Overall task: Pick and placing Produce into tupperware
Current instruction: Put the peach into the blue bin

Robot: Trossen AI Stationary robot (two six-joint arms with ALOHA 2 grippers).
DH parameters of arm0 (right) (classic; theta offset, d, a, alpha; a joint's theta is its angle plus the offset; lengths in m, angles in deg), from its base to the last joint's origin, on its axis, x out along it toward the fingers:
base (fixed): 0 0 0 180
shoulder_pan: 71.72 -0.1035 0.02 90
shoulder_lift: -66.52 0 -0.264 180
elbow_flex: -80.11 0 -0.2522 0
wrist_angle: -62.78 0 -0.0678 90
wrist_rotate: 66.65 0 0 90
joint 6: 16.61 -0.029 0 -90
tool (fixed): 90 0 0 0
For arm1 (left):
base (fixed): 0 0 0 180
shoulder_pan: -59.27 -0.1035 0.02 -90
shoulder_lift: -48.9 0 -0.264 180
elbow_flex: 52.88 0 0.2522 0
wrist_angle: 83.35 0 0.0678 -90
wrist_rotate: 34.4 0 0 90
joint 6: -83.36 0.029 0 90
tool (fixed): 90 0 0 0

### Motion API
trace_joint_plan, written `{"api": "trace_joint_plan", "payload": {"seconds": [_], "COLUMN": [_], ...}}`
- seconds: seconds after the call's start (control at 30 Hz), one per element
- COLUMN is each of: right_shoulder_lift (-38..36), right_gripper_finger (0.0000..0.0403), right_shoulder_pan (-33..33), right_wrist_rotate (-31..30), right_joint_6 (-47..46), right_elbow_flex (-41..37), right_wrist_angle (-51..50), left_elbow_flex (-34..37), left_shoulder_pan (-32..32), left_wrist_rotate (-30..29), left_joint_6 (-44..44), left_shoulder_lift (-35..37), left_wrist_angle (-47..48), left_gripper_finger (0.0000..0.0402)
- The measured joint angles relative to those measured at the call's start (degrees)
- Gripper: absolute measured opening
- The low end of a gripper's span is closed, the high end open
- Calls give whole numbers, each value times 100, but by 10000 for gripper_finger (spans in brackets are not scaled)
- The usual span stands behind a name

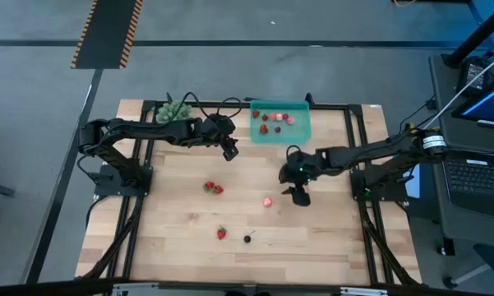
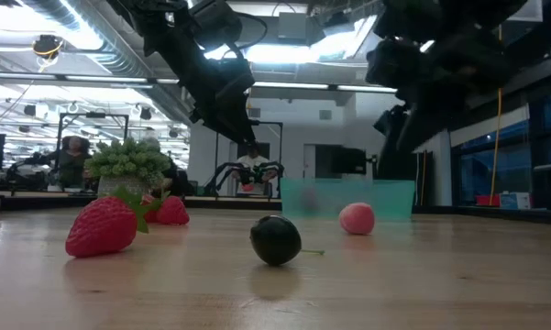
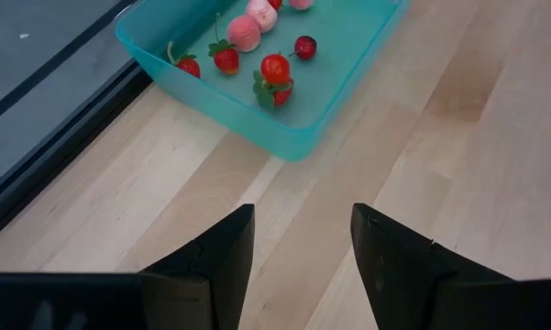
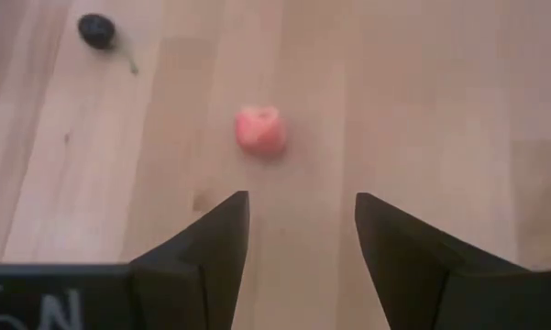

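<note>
Progress stands at roughly the halfway mark: the tupperware (image 1: 280,121), a shallow teal tray at the far edge of the tabletop (image 1: 181,222), already holds about nine fruit pieces (image 3: 275,69), red and pink, loose on its floor. Outstanding produce comprises a pair of strawberries (image 1: 213,188) touching each other near the tabletop centre, a pink piece (image 1: 268,201) to their right, a single strawberry (image 1: 221,233) nearer the front edge, and a dark berry (image 1: 247,239) just beside it. The right hand (image 1: 297,195) hangs above the tabletop near the pink piece, fingers parted and grasping nothing. The left hand (image 1: 230,151) is near the tray's left side, likewise released and empty. A green leafy clump (image 1: 173,112) sits at the far left corner. The tabletop is pale wood planking in a black frame; beyond it is grey flooring with a hazard-striped strip, and a workshop room with ceiling lights and ducting.
</note>
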Motion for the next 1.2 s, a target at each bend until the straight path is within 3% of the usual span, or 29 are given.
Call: {"api": "trace_joint_plan", "payload": {"seconds": [0.3,0.7,0.97,1.2], "right_shoulder_lift": [0,0,0,280], "right_gripper_finger": [210,305,308,308], "right_shoulder_pan": [-238,-593,-640,-1049], "right_wrist_rotate": [-2,-2,-15,-426], "right_joint_6": [-286,-280,-721,-187], "right_elbow_flex": [-129,-129,-129,-126], "right_wrist_angle": [625,694,710,928], "left_elbow_flex": [-1,0,0,0], "left_shoulder_pan": [13,489,940,1383], "left_wrist_rotate": [0,0,2,2], "left_joint_6": [-12,-31,-382,-627], "left_shoulder_lift": [0,0,0,0], "left_wrist_angle": [8,13,13,123], "left_gripper_finger": [176,176,176,176]}}
